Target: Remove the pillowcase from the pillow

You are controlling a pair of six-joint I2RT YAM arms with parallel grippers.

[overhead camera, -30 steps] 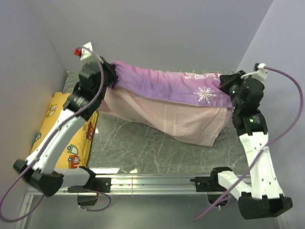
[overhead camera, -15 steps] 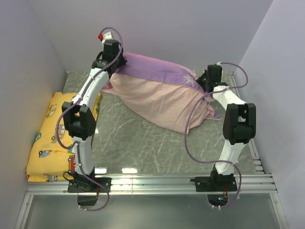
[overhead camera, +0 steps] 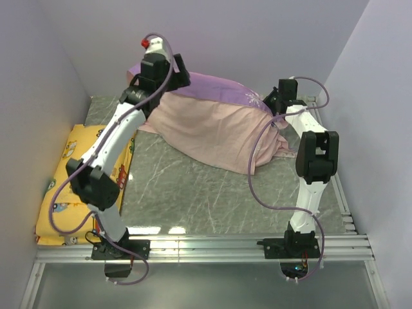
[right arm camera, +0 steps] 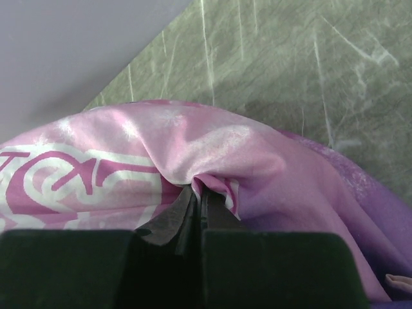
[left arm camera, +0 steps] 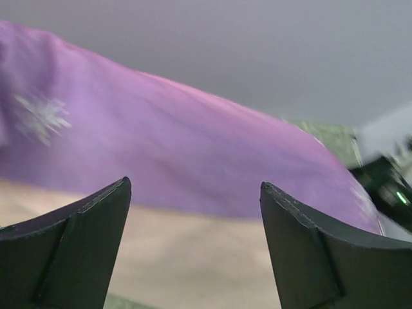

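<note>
The pillowcase (overhead camera: pixel 215 129) lies bunched at the back of the table, purple on top and pale pink below. My left gripper (overhead camera: pixel 176 69) hovers at its far left end, open, with nothing between the fingers; in the left wrist view the left gripper (left arm camera: pixel 193 185) frames purple and pale pink pillowcase (left arm camera: pixel 193 154) cloth beyond it. My right gripper (overhead camera: pixel 271 103) is at the right end. The right wrist view shows the right gripper (right arm camera: pixel 198 188) shut on a fold of the pink printed pillowcase (right arm camera: pixel 193 148). The pillow is in view at the left of the table.
The yellow pillow (overhead camera: pixel 64 187) with cartoon vehicles lies along the left wall. Grey walls close in at the left, back and right. A metal rail (overhead camera: pixel 206 244) carrying both arm bases runs along the near edge. Green marbled tabletop (overhead camera: pixel 193 193) shows in front of the cloth.
My left gripper has opened and let go of the pillowcase's left end. Both arms have lowered toward the back wall, and the stretched cloth has slumped onto the table.
</note>
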